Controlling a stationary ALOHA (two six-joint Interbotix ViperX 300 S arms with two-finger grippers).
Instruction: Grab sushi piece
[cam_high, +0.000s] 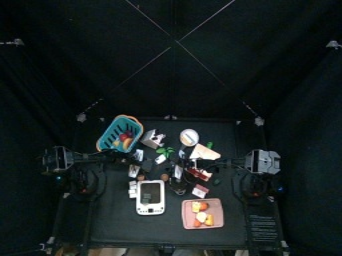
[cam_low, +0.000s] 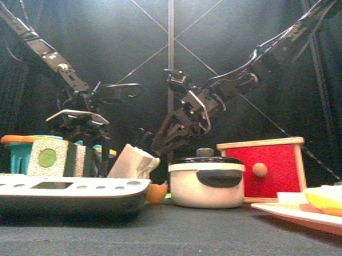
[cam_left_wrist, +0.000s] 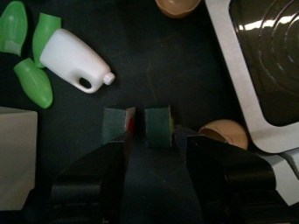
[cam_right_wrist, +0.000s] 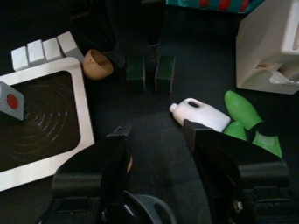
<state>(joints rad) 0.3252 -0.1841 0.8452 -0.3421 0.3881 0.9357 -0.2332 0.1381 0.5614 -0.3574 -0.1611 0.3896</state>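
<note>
I cannot pick out the sushi piece for sure. Orange and yellow food pieces (cam_high: 201, 209) lie on a pink plate (cam_high: 218, 221) at the table's front right. My left gripper (cam_left_wrist: 138, 123) hangs over two dark green blocks between a white bottle (cam_left_wrist: 76, 59) and a white toy cooktop. Its jaws are wide open. The right wrist view also shows it (cam_right_wrist: 149, 73). My right gripper (cam_right_wrist: 167, 133) is open and empty, just to the right of the left one.
Green leaf pieces (cam_right_wrist: 246, 118) lie beside the bottle (cam_right_wrist: 198, 114). Brown round pieces (cam_left_wrist: 222, 133) and white blocks (cam_right_wrist: 41, 52) sit by the cooktop (cam_right_wrist: 41, 122). A white pot (cam_low: 203, 182), a red box (cam_low: 267, 165) and a blue basket (cam_high: 124, 130) crowd the table.
</note>
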